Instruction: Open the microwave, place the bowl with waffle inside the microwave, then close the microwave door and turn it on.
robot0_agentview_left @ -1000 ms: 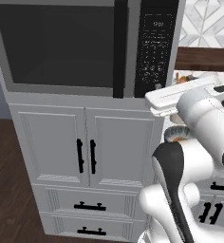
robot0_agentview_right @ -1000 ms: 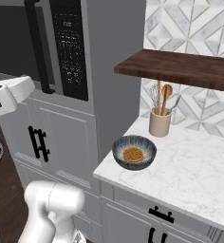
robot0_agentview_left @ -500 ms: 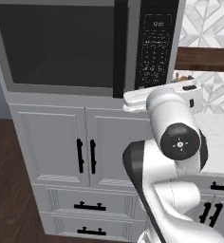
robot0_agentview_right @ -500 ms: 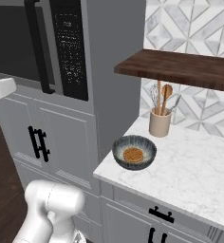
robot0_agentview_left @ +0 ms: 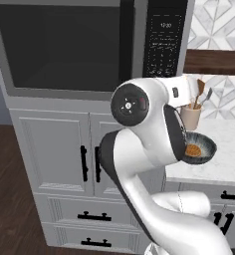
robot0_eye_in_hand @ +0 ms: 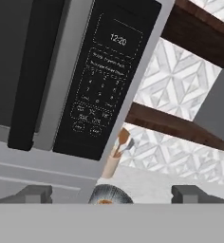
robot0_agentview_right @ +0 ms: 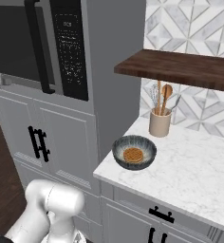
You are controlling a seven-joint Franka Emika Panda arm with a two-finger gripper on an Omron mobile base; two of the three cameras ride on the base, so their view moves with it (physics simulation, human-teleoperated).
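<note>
Reading left to right: microwave door [robot0_agentview_left: 64, 47] shut, its black handle bar [robot0_eye_in_hand: 35, 71] just left of the keypad panel [robot0_eye_in_hand: 102, 80]. Gripper [robot0_eye_in_hand: 111, 193] faces the keypad with jaws spread wide, holding nothing. Bowl [robot0_agentview_right: 134, 152] with waffle [robot0_agentview_right: 132, 154] sits on the marble counter [robot0_agentview_right: 199, 175], near the utensil cup [robot0_agentview_right: 160, 123].

Risks — the fingers, aimed nearer the keypad than the handle, could press a button instead of hooking the bar; a wide elbow swing could clip bowl or cup.

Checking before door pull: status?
Claw open, empty. Microwave door shut, handle untouched. Bowl with waffle on counter. Nothing blocking.
</note>
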